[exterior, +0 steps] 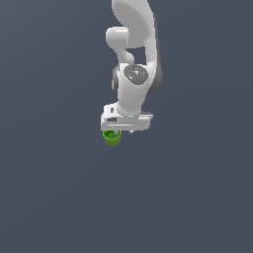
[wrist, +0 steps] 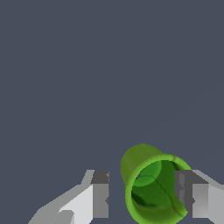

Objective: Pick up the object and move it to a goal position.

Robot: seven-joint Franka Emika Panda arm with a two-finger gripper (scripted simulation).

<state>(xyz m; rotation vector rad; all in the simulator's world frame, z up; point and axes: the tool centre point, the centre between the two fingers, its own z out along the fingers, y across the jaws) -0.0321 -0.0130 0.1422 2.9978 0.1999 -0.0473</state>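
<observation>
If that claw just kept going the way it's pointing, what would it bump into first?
Probably the green cup. In the wrist view it sits between the open claw's fingers, close against one finger with a gap to the other. That finger might catch the rim first; depth is hard to judge.

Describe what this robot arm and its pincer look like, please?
The arm is glossy white with rounded, bulging segments, grey at the joints, and a grey disc with tiny red marks. No cables show. The pincer has a flat white bar and two blocky fingers, white with dark grey tips.
</observation>
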